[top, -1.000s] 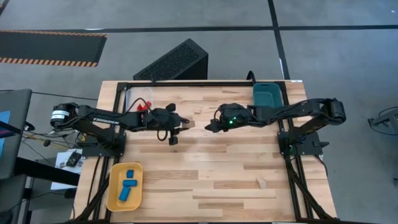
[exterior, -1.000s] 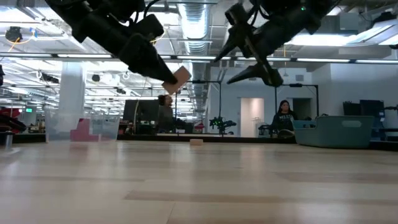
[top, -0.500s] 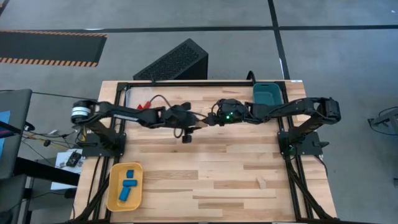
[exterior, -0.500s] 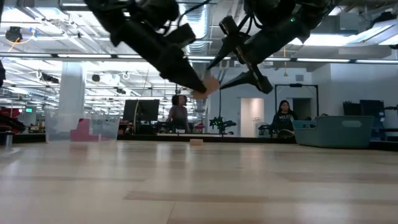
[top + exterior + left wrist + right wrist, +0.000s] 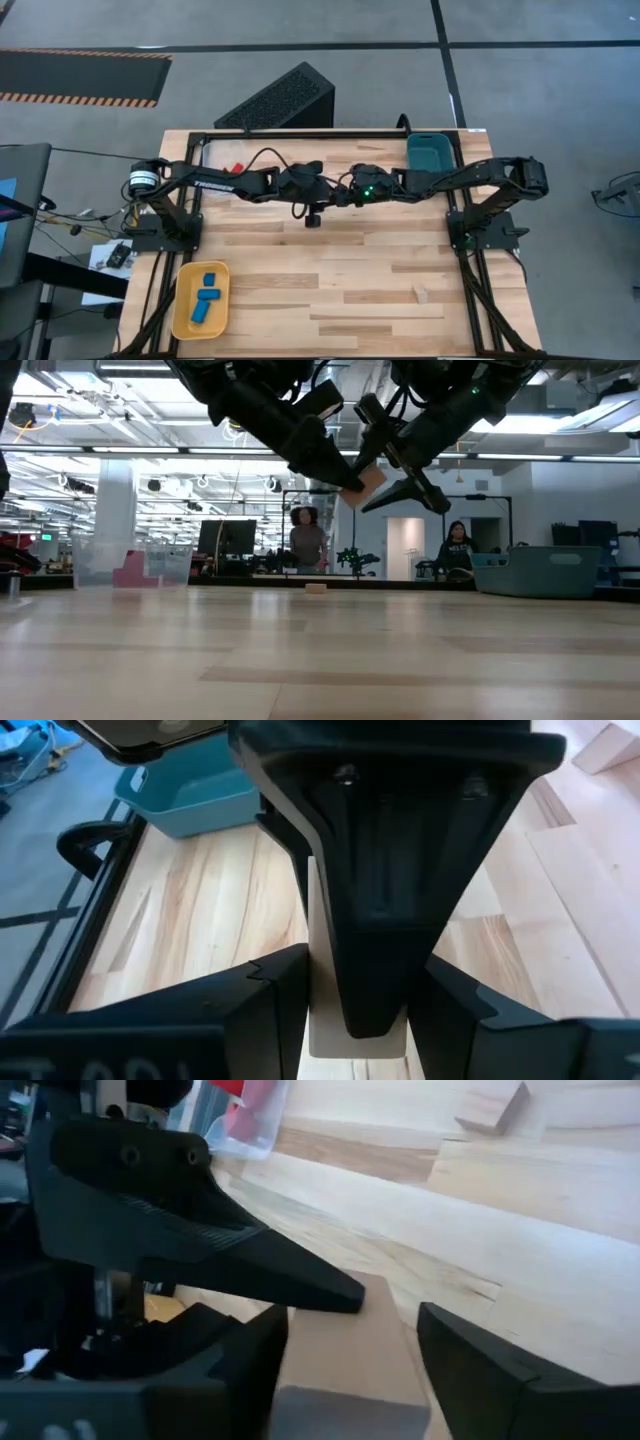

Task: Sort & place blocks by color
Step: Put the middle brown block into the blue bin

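Observation:
A pale wood block (image 5: 366, 484) hangs in the air over the table's middle, with my left gripper (image 5: 352, 482) shut on it. My right gripper (image 5: 345, 1370) comes from the table's right, and its open fingers stand on either side of the same block (image 5: 345, 1342). In the high view the two grippers (image 5: 330, 196) (image 5: 346, 192) meet tip to tip and hide the block. Blue blocks (image 5: 205, 292) lie in the yellow tray (image 5: 182, 318). Red blocks (image 5: 236, 168) sit in the clear tray (image 5: 212, 150). My left gripper pinches the pale block by two opposite sides (image 5: 322, 982) between its two fingers. The fingers slant down from the table's left. The block is lifted clear of the table. My right gripper's fingers (image 5: 470, 1370) flank the block; whether they touch it I cannot tell.
A teal bin (image 5: 427, 152) stands at the far right. One loose pale block (image 5: 421, 294) lies near the front right, another (image 5: 316, 588) toward the far edge. A dark frame runs along the table's sides. A person (image 5: 306, 540) stands in the room beyond.
My left gripper has carried the pale block toward the table's right, up to my right gripper, which has stayed in place. The block, held clear of the table throughout, now sits between my right gripper's fingers.

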Robot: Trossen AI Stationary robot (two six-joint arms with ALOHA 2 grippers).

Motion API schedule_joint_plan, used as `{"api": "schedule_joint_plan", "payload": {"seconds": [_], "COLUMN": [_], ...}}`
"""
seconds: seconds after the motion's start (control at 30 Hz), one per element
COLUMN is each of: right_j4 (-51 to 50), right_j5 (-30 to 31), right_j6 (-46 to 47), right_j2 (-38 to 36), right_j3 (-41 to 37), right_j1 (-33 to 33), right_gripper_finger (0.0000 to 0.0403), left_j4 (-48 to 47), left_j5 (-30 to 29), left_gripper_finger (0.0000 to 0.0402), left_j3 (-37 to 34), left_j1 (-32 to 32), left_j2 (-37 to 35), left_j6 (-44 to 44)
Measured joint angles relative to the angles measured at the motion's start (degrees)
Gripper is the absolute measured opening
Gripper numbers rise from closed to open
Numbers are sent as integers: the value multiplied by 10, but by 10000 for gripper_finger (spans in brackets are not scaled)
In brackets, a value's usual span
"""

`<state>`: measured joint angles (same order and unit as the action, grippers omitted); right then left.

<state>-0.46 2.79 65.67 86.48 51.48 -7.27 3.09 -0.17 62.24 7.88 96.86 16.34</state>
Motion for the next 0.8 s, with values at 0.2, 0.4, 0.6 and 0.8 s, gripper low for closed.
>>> {"api": "schedule_joint_plan", "payload": {"seconds": [0.2,0.4,0.6,0.8], "right_j4": [-6,-117,-360,-599], "right_j5": [-4,-16,58,129], "right_j6": [-2,-65,-134,-178], "right_j2": [-5,-50,-183,-285], "right_j3": [0,-1,0,0], "right_j1": [-1,-22,-91,-229], "right_gripper_finger": [137,130,128,128], "left_j4": [-6,-13,-63,-109], "left_j5": [-14,-66,-92,-96], "left_gripper_finger": [121,167,234,277], "left_j3": [1,2,1,1], "left_j1": [0,3,8,27], "left_j2": [0,-1,-1,-1], "left_j6": [-33,-111,-210,-268]}}
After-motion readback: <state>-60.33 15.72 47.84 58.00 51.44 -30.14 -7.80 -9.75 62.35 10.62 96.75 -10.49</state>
